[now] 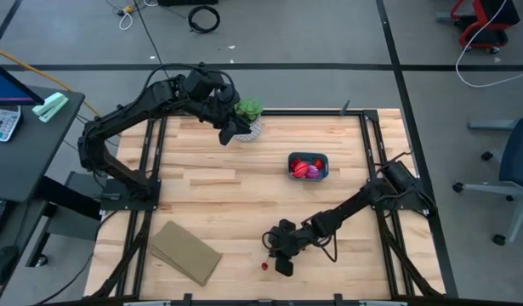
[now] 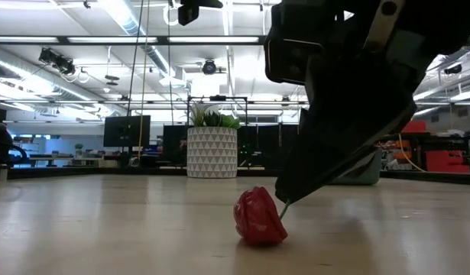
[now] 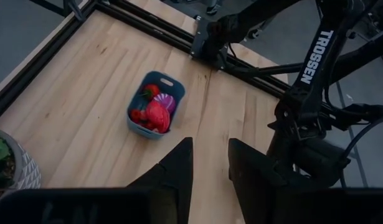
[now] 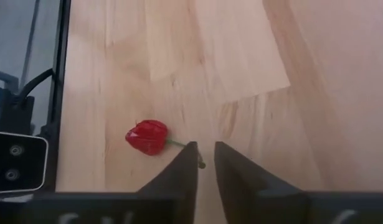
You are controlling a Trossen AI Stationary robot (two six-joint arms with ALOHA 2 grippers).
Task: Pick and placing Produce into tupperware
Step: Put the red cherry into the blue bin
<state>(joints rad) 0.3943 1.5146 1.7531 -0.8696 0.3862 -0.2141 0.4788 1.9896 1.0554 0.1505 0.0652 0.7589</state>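
Note:
A small red pepper-like toy [image 4: 147, 137] with a thin green stem lies on its side on the table near the near edge [image 1: 264, 265] [image 2: 259, 218]. My right gripper [image 4: 205, 152] [image 1: 283, 262] hangs just beside it, open by a narrow gap, with the stem's free end in that gap. The teal tupperware [image 1: 309, 167] [image 3: 155, 106] stands right of the table's middle and holds red pieces and a purple striped one. My left gripper [image 3: 210, 149] [image 1: 233, 133] waits, slightly open, above the far edge beside the plant. My right gripper comes down slanting from the table's right, and its fingertips [image 2: 283, 200] stand at the stem's free end [image 4: 201, 164]. I cannot tell whether they touch the stem. The pepper rests on the table.
A green plant in a white patterned pot [image 1: 249, 117] [image 2: 212, 149] stands at the far edge. A flat tan slab [image 1: 184, 252] lies at the near left corner. Bare wood [image 1: 210, 195] stretches between the tub and the slab. Black frame rails [image 1: 370, 153] border the table.

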